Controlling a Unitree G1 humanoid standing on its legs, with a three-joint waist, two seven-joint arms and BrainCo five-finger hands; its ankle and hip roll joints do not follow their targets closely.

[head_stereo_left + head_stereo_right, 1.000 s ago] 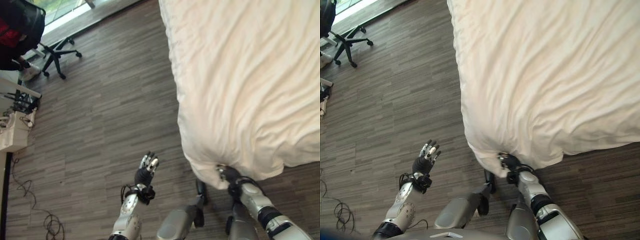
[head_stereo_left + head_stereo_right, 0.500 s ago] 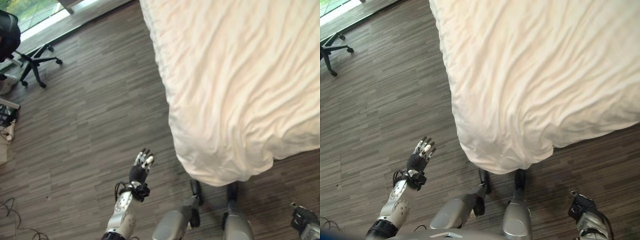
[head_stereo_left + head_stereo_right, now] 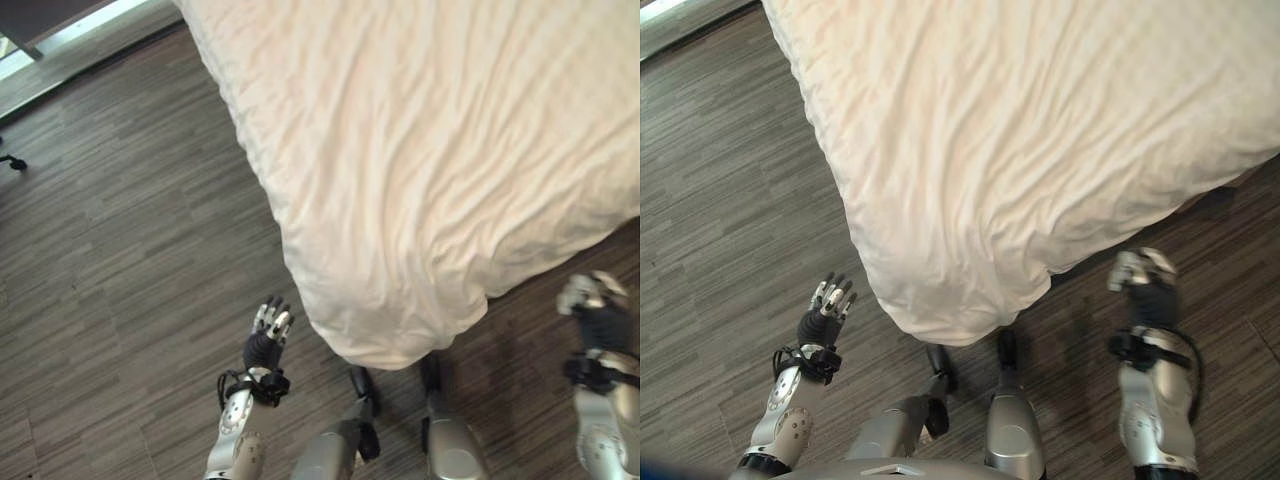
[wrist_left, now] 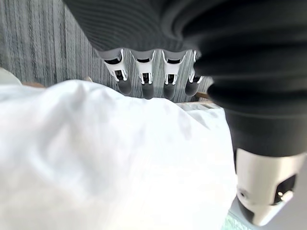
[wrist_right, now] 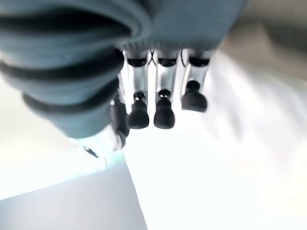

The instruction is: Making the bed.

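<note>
A white wrinkled duvet (image 3: pixel 430 150) covers the bed, and its near corner (image 3: pixel 385 340) hangs down toward the floor just ahead of me. My left hand (image 3: pixel 262 345) is raised over the floor to the left of that corner, open with its fingers (image 4: pixel 144 79) straight, touching nothing. My right hand (image 3: pixel 600 320) is up to the right of the corner, below the duvet's foot edge and apart from it. Its fingers (image 5: pixel 160 105) are relaxed and hold nothing. The duvet (image 4: pixel 96 158) spreads past the left hand in the left wrist view.
Dark wood-plank floor (image 3: pixel 120 250) runs along the left side of the bed and in front of it. A pale strip by a window (image 3: pixel 60 40) lies at the far left. A dark gap under the bed's edge (image 3: pixel 1230 190) shows at the right.
The camera has turned, shifting the whole scene. My right hand let go of the duvet corner, swung out to the right and rose. The left hand keeps its raised pose.
</note>
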